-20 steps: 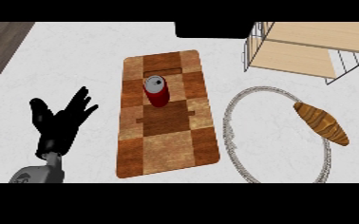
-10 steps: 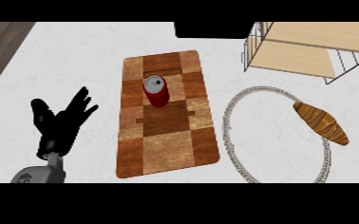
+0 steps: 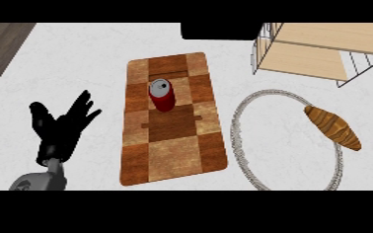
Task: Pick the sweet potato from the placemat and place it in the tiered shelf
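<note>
Basically nothing done yet: white table [image 3: 87,54], tiered shelf [image 3: 310,52] top right holds nothing visible. Sweet potato [image 3: 333,127] lies on the round grey placemat's [image 3: 244,143] right rim, untouched. Left hand [image 3: 62,126] spread, resting lower left; right hand unseen.

Open counter on the left and middle, obstacles toward one to three o'clock

A red can [image 3: 163,95] stands upright on the upper half of the checkered cutting board, the only tall thing mid-counter; bare white counter [image 3: 87,49] lies free around the board at nine and twelve o'clock. The left hand [image 3: 62,126] rests open at eight o'clock, well apart from the board. At one o'clock the tiered shelf [image 3: 306,54] blocks the corner with wire sides. A ring-shaped rim [image 3: 244,128] at three o'clock carries a brown sweet potato [image 3: 333,127] across its right edge
</note>
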Available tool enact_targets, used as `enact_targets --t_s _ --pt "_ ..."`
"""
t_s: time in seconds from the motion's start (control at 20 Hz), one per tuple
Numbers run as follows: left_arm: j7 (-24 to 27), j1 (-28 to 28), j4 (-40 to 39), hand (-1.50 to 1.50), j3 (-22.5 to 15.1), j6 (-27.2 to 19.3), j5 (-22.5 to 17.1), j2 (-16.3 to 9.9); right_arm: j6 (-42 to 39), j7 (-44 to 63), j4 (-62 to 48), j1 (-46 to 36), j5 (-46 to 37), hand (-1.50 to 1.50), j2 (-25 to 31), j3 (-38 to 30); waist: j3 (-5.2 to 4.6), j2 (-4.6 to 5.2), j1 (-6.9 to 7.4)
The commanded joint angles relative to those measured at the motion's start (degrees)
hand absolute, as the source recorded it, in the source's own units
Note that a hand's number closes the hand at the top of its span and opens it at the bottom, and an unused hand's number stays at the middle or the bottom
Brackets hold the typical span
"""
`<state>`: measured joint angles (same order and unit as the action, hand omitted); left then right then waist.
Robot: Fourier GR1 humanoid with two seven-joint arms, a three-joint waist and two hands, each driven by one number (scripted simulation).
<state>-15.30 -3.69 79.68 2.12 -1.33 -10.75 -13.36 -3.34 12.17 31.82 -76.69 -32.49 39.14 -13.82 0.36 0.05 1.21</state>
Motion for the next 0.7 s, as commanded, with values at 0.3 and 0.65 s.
enact_targets --t_s 0.3,0.65 --pt "-1.17 0.65 -1.56 0.00 -1.20 -1.15 1.86 1.47 4.42 0.19 -3.04 -2.29 10.41 -1.50 0.28 -11.84 -0.34 0.39 -0.04" --pt "-1.54 -0.30 -1.75 0.00 -1.19 -0.66 1.94 1.58 10.45 1.50 -4.29 -4.69 12.59 -1.50 6.18 -16.62 -0.35 0.65 0.20"
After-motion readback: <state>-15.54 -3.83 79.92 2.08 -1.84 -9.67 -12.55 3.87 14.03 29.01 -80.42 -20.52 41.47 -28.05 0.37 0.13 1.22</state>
